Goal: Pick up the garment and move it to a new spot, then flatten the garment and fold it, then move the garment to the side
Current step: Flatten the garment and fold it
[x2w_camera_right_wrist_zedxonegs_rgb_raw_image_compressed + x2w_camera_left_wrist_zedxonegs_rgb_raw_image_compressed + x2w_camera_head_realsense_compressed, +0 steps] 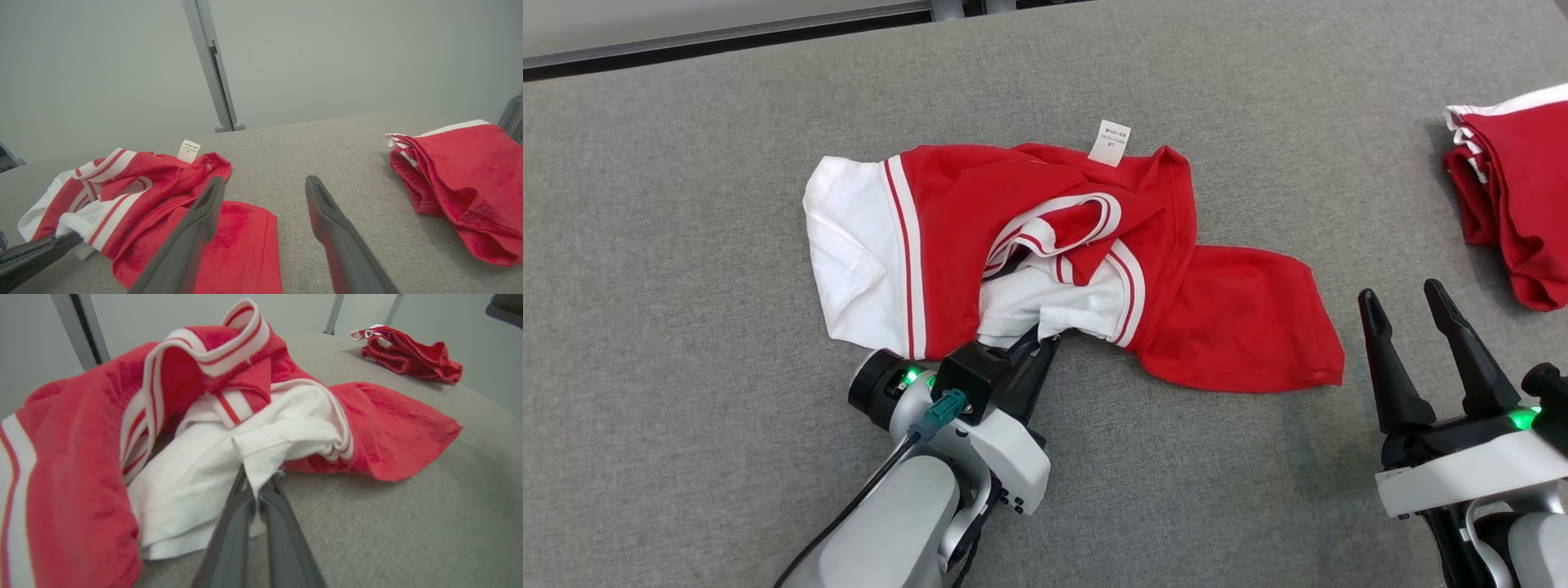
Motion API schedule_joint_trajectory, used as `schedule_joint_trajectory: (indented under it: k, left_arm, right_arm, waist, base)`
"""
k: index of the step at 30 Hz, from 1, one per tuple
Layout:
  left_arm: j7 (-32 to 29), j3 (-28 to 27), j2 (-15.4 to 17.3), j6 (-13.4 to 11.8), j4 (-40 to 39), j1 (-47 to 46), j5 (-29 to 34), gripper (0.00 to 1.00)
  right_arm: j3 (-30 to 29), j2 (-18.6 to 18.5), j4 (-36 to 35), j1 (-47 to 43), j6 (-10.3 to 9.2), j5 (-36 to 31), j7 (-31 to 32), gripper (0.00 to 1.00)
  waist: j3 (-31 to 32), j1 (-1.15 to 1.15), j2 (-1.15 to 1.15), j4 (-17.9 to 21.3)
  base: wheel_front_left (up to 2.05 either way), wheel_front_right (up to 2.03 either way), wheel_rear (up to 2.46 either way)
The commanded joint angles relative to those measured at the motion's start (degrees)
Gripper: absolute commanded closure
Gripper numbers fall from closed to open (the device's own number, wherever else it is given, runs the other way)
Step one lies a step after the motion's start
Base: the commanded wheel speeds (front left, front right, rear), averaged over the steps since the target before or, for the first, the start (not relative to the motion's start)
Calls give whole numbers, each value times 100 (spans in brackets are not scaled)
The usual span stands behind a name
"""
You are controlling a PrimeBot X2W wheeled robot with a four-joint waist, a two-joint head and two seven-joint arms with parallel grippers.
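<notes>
The garment [980, 237] is a crumpled red shirt with white sleeves and red-striped trim, lying mid-table with a white label [1109, 143] sticking up at its far edge. My left gripper [1045, 333] is at its near edge, shut on a fold of white fabric. In the left wrist view that white fold [261, 457] is pinched between the two dark fingers [233, 531]. My right gripper [1409, 298] hovers open to the right of the garment [163, 196], nothing between its fingers [327, 212].
A second red garment [1515, 192] lies bunched at the table's right edge, also seen as a red heap [461, 179] from the right wrist. The grey felt table [727, 457] ends at a far edge with a metal post [212, 69] behind it.
</notes>
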State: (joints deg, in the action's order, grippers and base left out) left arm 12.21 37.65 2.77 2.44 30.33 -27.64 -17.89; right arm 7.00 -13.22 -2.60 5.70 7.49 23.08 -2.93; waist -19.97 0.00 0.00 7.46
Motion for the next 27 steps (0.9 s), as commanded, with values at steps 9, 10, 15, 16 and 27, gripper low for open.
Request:
schedule_joint_trajectory:
  k: [9, 10, 15, 16, 27]
  left_arm:
    - [249, -287, 289, -686, -929, 90, 204, 100]
    - [251, -326, 370, -755, -1134, 155, 216, 100]
    - [1, -523, 812, -1162, -2226, 640, 302, 100]
    - [-72, -575, 885, -1252, -2465, 778, 280, 100]
    - [-650, -962, 1140, -2029, -3472, 2491, -300, 100]
  right_arm:
    - [-187, 25, 112, -46, 0, 63, -114, 0]
    - [-197, 39, 106, -55, 1, 64, -105, 0]
    - [-292, 55, 101, -89, 0, 92, -41, 0]
    - [-306, 57, 97, -101, 0, 94, -22, 0]
    - [-419, 63, 67, -165, 0, 110, 69, 0]
  waist:
    - [5, 0, 0, -261]
    - [19, 0, 0, -299]
    - [91, 0, 0, -515]
    - [107, 0, 0, -555]
    - [169, 0, 0, -892]
  base:
    - [0, 0, 0]
    - [0, 0, 0]
    - [0, 0, 0]
    - [0, 0, 0]
    - [0, 0, 0]
